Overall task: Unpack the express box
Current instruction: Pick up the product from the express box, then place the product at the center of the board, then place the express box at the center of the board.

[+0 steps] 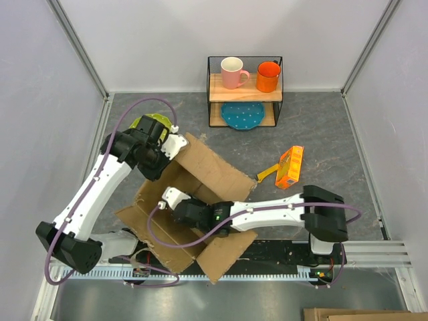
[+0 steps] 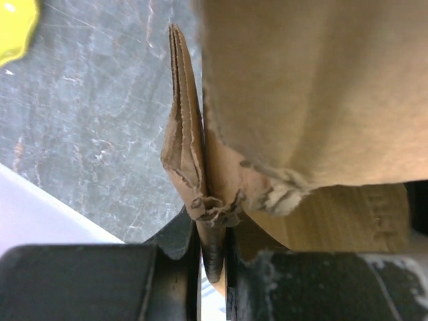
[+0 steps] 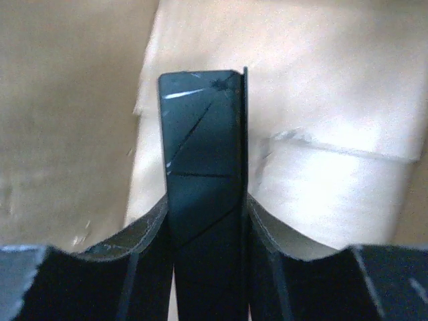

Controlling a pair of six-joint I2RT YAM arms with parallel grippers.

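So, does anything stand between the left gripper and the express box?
Nothing visible does. The left gripper has its jaws shut on a flap edge of the express box, with the cardboard crumpled between them.

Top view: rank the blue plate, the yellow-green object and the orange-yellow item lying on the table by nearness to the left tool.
1. yellow-green object, far left, just behind the left tool, which grips the express box flap.
2. blue plate, far centre, low in the wire rack.
3. orange-yellow item, lying out to the right.
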